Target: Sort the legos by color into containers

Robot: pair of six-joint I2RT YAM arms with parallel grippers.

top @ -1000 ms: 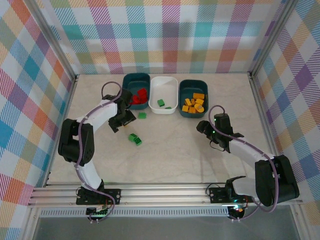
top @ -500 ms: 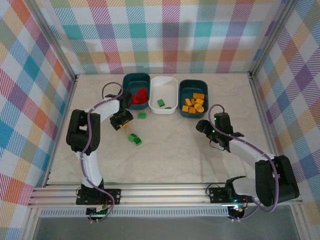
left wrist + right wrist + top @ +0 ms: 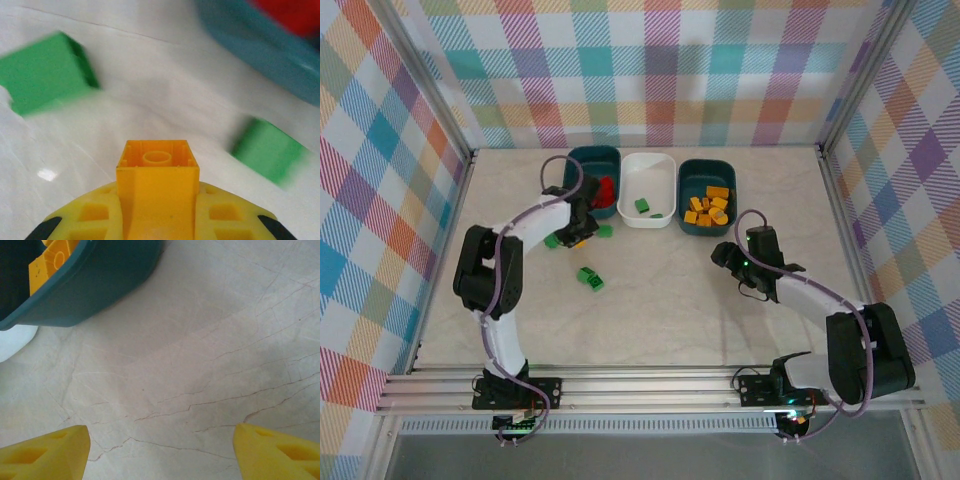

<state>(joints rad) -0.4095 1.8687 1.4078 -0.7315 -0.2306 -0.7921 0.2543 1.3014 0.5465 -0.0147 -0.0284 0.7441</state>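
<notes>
Left gripper (image 3: 157,212) was clenched on a small orange square plastic lego brick (image 3: 157,170). The brick had one round stud ring on its top face and sat between the yellow fingers. In the top view this gripper was just in front of the left dark teal rounded plastic tub (image 3: 595,152). Two loose green plastic lego bricks (image 3: 47,72) lay on the table, one on each side of the orange brick and apart from it. Another green lego piece (image 3: 588,278) lay nearer the arm bases, well apart from the tubs.

The three tubs stood in a row at the far side of the table:
- The left teal tub held red lego bricks (image 3: 603,190).
- The middle white rounded plastic tub (image 3: 650,172) held two green bricks (image 3: 642,205).
- The right dark teal plastic tub (image 3: 708,166) held a heap of orange-yellow bricks (image 3: 708,207).

Right gripper (image 3: 160,457) was released, jaws wide apart with nothing between them. It was over bare table near the right teal tub's near corner.

Table (image 3: 670,310): pale cream marble-look top with thin brownish vein lines and a small glare spot in the left wrist view. Pastel plaid wall panels (image 3: 650,70) in aluminium frame posts closed the cell on three sides. An aluminium rail (image 3: 650,385) along the near edge carried both arm bases.
</notes>
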